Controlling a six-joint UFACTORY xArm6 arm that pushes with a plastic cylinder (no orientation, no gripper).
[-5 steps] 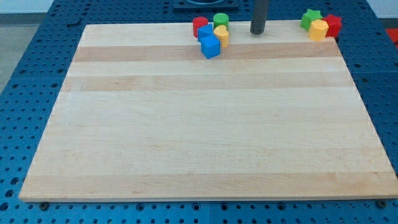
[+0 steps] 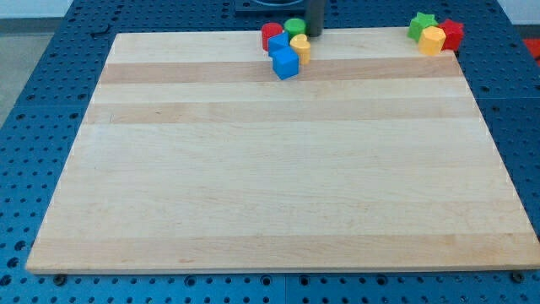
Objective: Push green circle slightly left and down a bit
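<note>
- Green circle (image 2: 294,27) sits at the board's (image 2: 253,169) top edge, wedged among red block (image 2: 271,35), yellow block (image 2: 300,46), blue cubes (image 2: 284,61).
- My tip (image 2: 315,33) touches its right side, apparently placed for the leftward push; no gripper fitted.

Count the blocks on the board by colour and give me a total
Red: 2, a red block in the cluster by my tip, and a red block at the view's top right.
Green: 2, green circle, green star.
Yellow: 2, yellow block, yellow block.
Blue: 2, blue cube, blue block behind it.
Total: 8
</note>
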